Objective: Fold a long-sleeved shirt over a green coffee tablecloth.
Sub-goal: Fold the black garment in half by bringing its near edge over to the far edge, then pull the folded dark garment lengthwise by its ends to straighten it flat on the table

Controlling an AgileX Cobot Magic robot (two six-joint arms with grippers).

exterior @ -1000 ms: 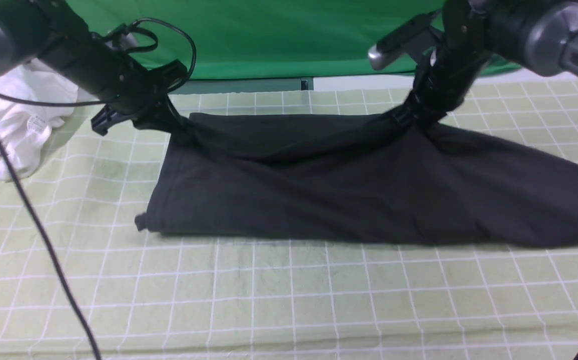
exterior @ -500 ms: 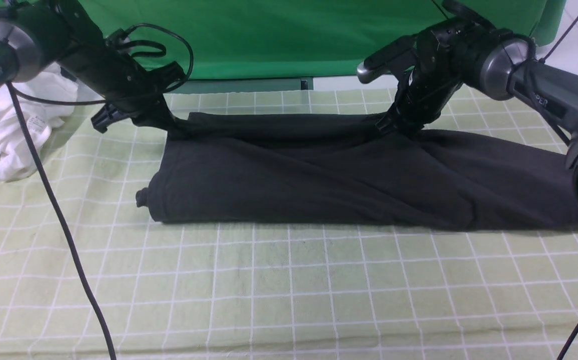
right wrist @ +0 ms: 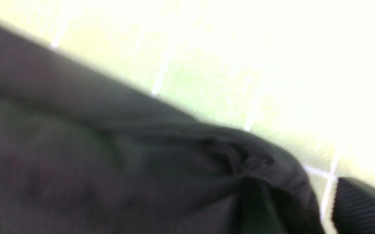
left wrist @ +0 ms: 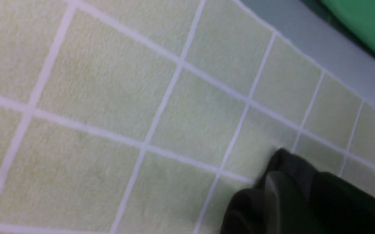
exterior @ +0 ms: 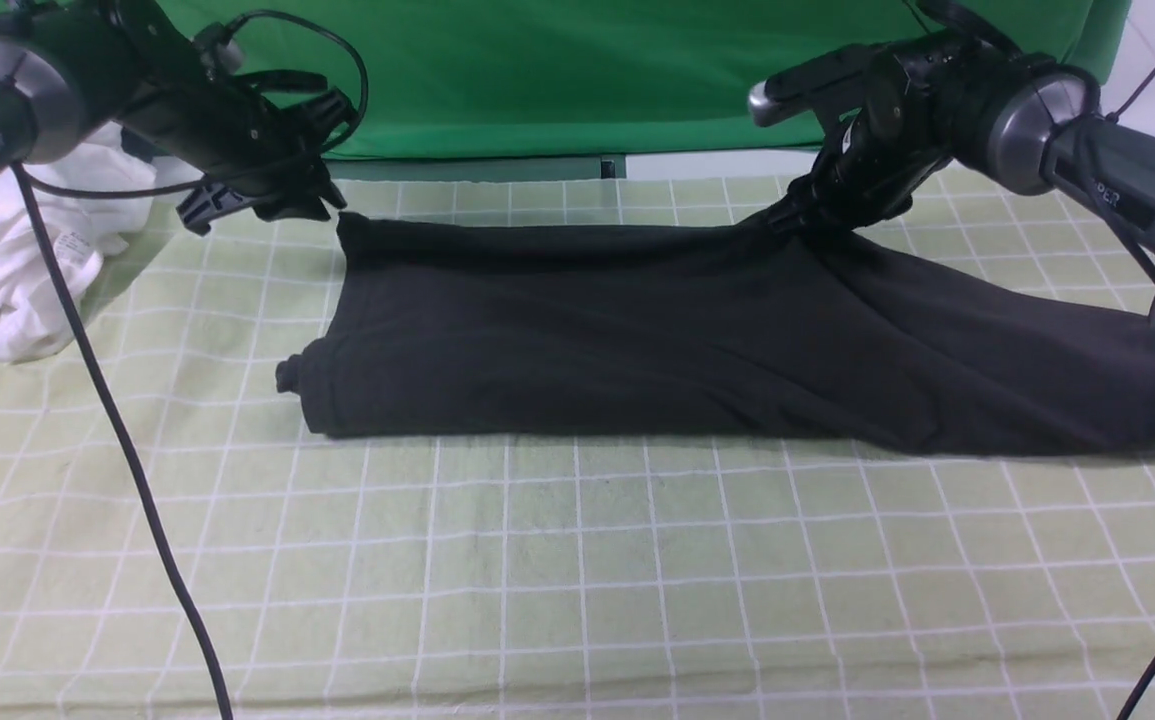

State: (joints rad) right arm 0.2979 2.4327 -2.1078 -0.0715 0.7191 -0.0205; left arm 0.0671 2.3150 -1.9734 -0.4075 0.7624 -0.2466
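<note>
The long-sleeved shirt point(exterior: 637, 340) lies as a long black band across the green coffee tablecloth point(exterior: 577, 580); no logo or neck label shows. My left gripper point(exterior: 329, 205) is at the shirt's far left corner. In the left wrist view that corner point(left wrist: 289, 164) is beside the left gripper point(left wrist: 307, 195), which is slightly open. My right gripper point(exterior: 787, 215) is at the far edge on the right. In the right wrist view the right gripper point(right wrist: 307, 211) stands open, with bunched fabric point(right wrist: 271, 162) against one finger and cloth showing before the other finger point(right wrist: 362, 208).
A white garment point(exterior: 27, 250) with a small tag lies at the far left. A plain deep-green sheet point(exterior: 557, 70) hangs behind the table. Black cables point(exterior: 127, 470) run down over the left side of the tablecloth.
Both grippers have moved away from me toward the table's far edge, drawing the shirt's upper layer back and flatter. The shirt's near edge has shifted back as well.
</note>
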